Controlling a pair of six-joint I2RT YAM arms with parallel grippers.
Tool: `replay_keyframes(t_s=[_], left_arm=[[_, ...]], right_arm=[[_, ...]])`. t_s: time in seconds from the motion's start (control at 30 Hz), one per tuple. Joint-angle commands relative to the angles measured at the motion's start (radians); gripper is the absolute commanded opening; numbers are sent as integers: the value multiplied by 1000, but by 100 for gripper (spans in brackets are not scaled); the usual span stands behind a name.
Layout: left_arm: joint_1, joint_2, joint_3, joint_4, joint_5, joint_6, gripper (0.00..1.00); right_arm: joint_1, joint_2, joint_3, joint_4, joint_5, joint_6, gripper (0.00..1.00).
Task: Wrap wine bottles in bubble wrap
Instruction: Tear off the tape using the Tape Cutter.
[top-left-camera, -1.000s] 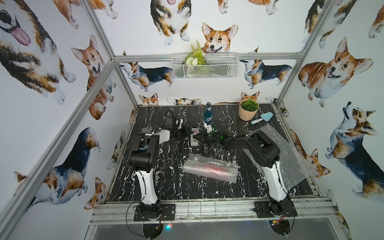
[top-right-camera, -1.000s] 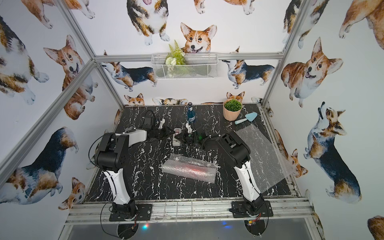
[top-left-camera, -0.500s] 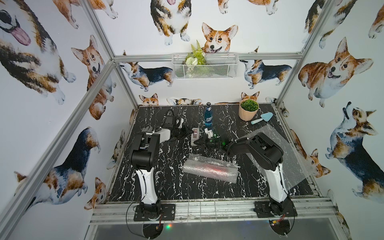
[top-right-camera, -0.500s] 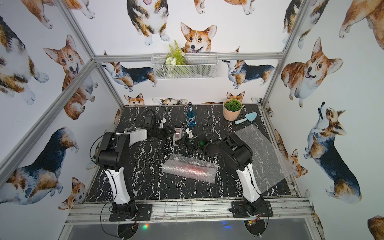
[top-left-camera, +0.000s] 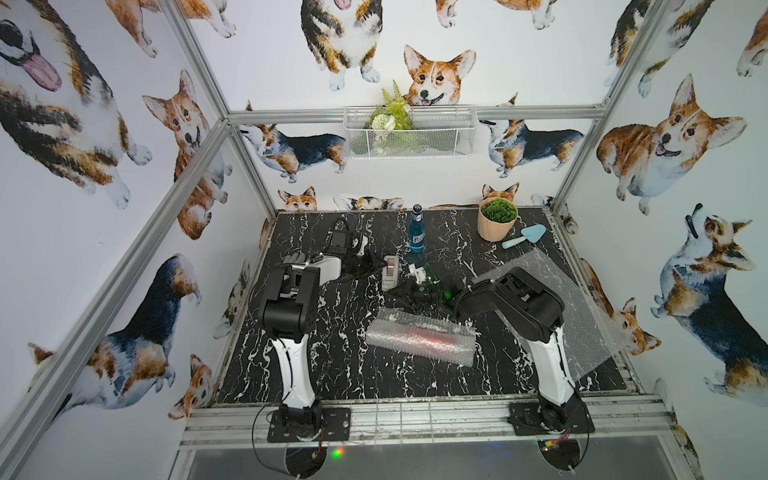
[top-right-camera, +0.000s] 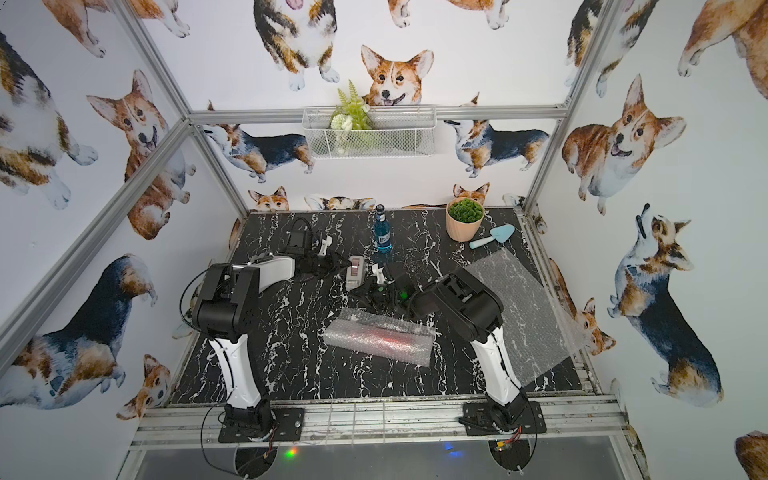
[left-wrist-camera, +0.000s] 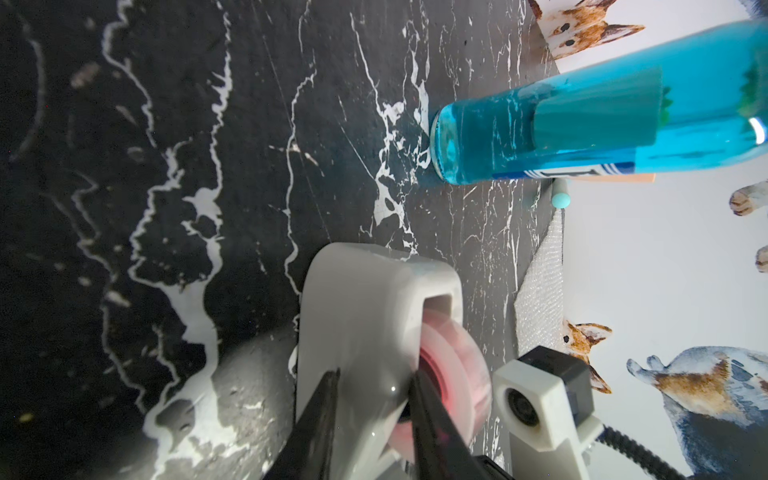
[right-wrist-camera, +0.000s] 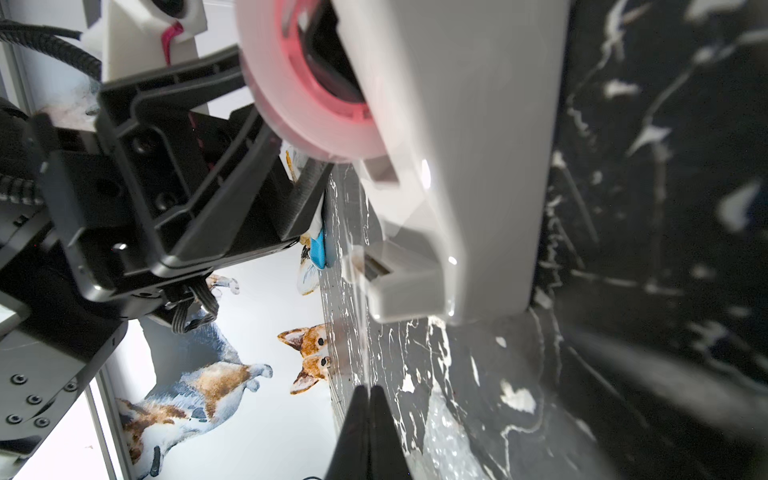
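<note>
tape stage, both pincers engaged
your left pincer (left-wrist-camera: 374, 395) clamps the grey plastic tape dispenser (left-wrist-camera: 365, 299); right pincer (right-wrist-camera: 368, 399) is pressed together on a thin clear tape strip (right-wrist-camera: 365, 332) running to it. red-pink glass bottle (top-left-camera: 430, 336) lies rolled in a clear bubble wrap sheet (top-left-camera: 390, 332) on the desk (top-left-camera: 332, 374), just in front. translucent blue glass bottle (top-left-camera: 416, 232) stands upright at the back; second flat bubble wrap sheet (top-left-camera: 582, 316) lies right.
</note>
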Motion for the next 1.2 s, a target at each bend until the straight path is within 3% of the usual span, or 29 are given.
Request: replay_keyframes(t_s=[0.0, 0.77, 1.17], left_arm=[[-1, 15, 2, -69, -74, 6, 32], [-1, 23, 8, -75, -57, 12, 33], [-1, 36, 39, -106, -53, 33, 34]], right_arm=[[10, -3, 0, 40, -14, 90, 0], [4, 63, 6, -213, 60, 55, 0], [-12, 27, -103, -311, 93, 94, 0]])
